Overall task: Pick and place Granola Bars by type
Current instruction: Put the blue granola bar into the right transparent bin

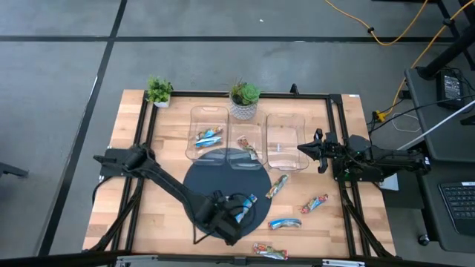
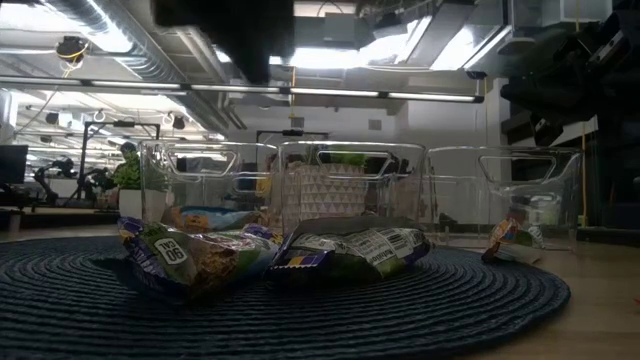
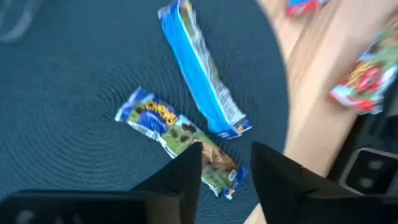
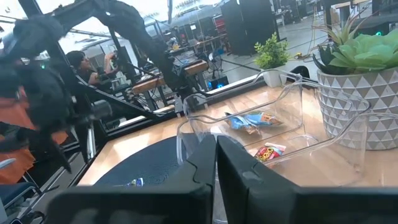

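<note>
My left gripper is open, well above the dark round mat. Its fingers are above a dark blue and green granola bar, which lies flat on the mat. They do not touch it. A light blue-white bar lies flat beside that one. In the low view both bars rest on the mat. My right gripper is shut and waits beside the right clear bin.
Three clear bins stand side by side: the left bin holds blue bars, the middle bin an orange-red one. More bars lie at the mat's edge and on the wood. Two potted plants stand behind.
</note>
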